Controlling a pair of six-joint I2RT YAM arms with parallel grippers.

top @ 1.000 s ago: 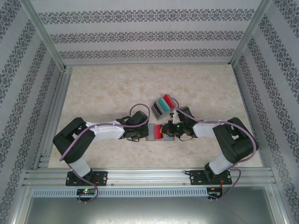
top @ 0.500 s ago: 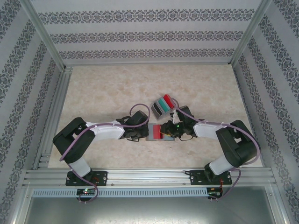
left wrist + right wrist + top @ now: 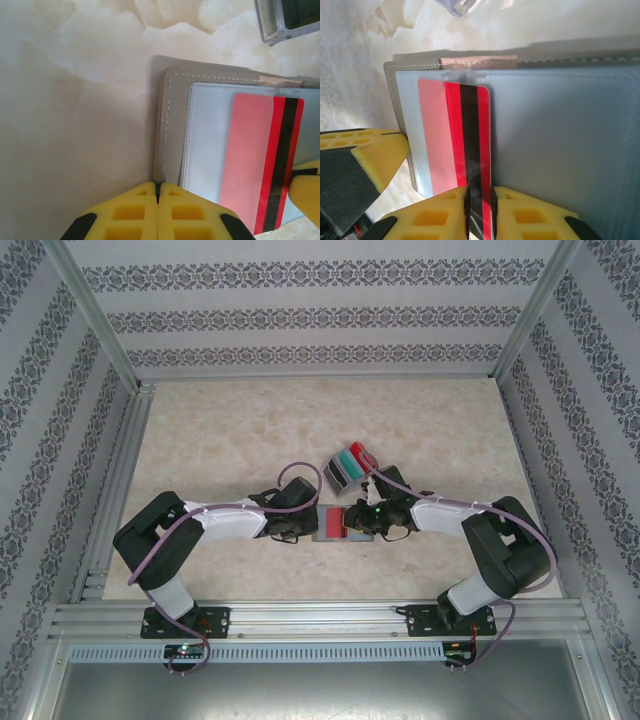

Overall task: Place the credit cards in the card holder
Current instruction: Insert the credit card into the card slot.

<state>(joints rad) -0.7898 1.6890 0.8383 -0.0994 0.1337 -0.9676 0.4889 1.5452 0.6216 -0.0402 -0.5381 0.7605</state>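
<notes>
Red card [image 3: 454, 145], part-way into the clear sleeve of the open card holder [image 3: 172, 130] on the table [image 3: 230, 430]: your right fingers [image 3: 479, 210] stand slightly apart at its striped edge; your left fingers [image 3: 158, 212], pressed together, pin the holder's edge so it cannot slide.

Two arms: black joints, white link covers, looped purple cables; black bolted bases; grippers with yellow ribbed fingertips [image 3: 158, 215], black backing.

Red card [image 3: 465, 165] with black stripe, grey holder [image 3: 175, 130], yellow jaws, beige marbled table [image 3: 230, 430].
</notes>
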